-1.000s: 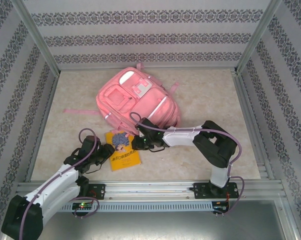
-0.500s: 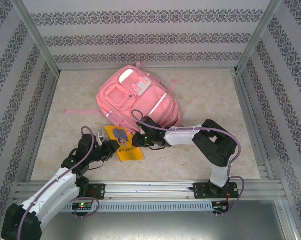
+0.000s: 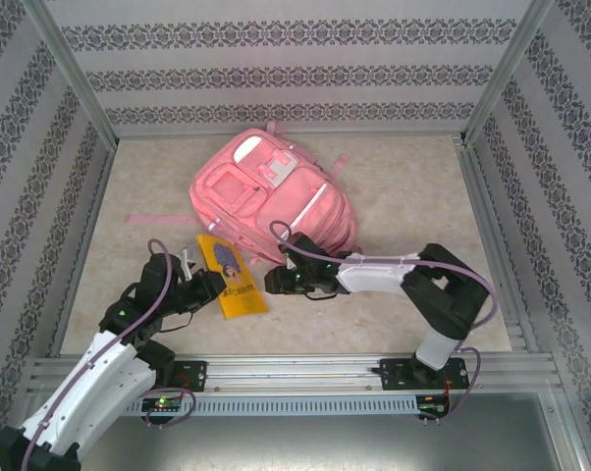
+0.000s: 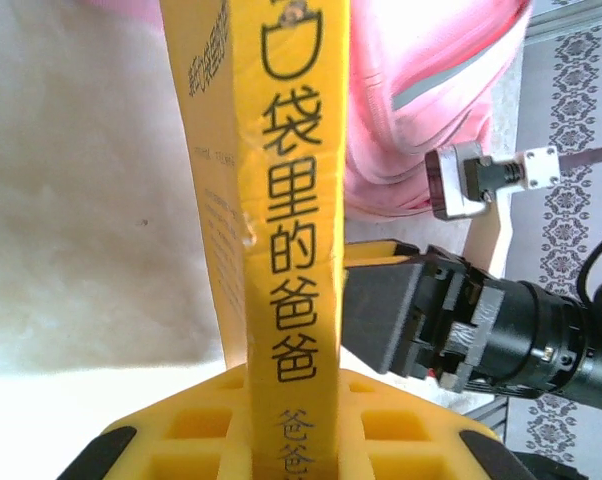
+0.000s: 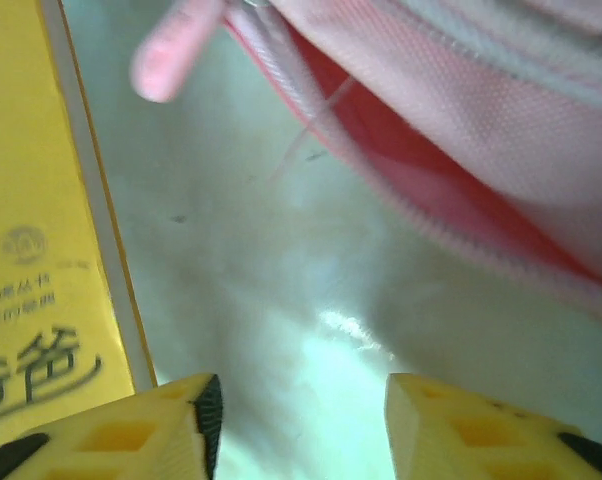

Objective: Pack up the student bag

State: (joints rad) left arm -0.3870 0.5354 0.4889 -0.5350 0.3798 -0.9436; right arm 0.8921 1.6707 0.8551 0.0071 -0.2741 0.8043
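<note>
Nearest to the bases, the left gripper (image 3: 201, 286) is clamping the left long edge of a thin yellow paperback book (image 3: 234, 279) with black Chinese lettering. In the left wrist view the spine is sitting between the yellow fingers (image 4: 161, 445), so we are calling that a grip. We are judging it a weak one, since only one edge is being held. The free side could pivot or sag as the arm is driving forward. We cannot tell whether the book is lifted off the pale marbled tabletop (image 3: 413, 206) or is dragging on it.

Just beside the book's right edge, the right gripper (image 5: 301, 420) is hanging with its jaws apart and nothing between them. So nobody is holding the bag mouth open, and that is worrying us most.

Beyond it, the large pink fabric student bag (image 3: 268, 191) is lying flat, centre and far on the table, with its front pockets facing up. Its near edge is gaping only as a narrow slit showing red lining (image 5: 451, 190). We are expecting the book's corner to catch on the zip edge and shove the whole bag away rather than going in.

A blurred pink zip pull or strap end (image 5: 176, 50) is dangling at the opening and could snag. The two grippers are working very near each other, so a knock between them is a further risk.
</note>
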